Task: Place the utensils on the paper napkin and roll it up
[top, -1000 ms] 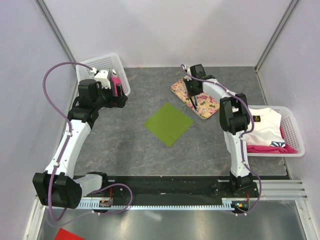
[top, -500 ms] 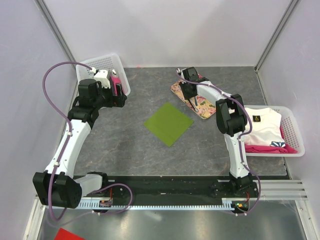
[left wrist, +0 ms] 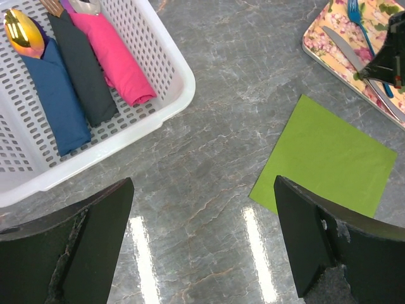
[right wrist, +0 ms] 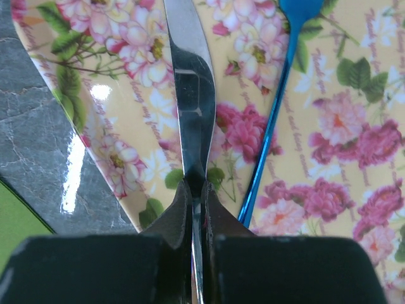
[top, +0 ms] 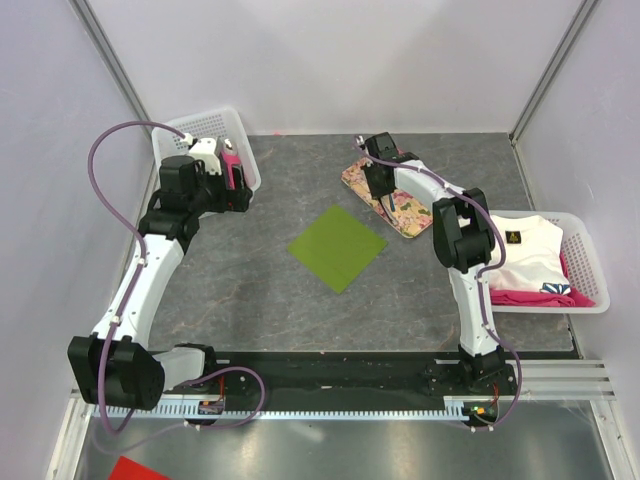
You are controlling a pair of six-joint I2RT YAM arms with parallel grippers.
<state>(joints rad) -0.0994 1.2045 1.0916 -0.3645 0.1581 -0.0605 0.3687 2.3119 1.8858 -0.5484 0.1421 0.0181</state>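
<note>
Your right gripper is shut, empty, just above the silver knife lying on the far-right tray. Lift carelessly and it may knock the blue fork. The napkin lies mid-table, bare. The left gripper gapes wide, holding nothing.

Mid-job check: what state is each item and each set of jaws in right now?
Napkin: flat, unrolled, nothing on it.
Knife: flat on the tray, not held by the right jaws.
Blue fork: lying loose on the tray.
Cloth bundles: rolled, in the basket.
Left jaws: wide open, empty.
Right jaws: shut, empty, above the knife.
</note>
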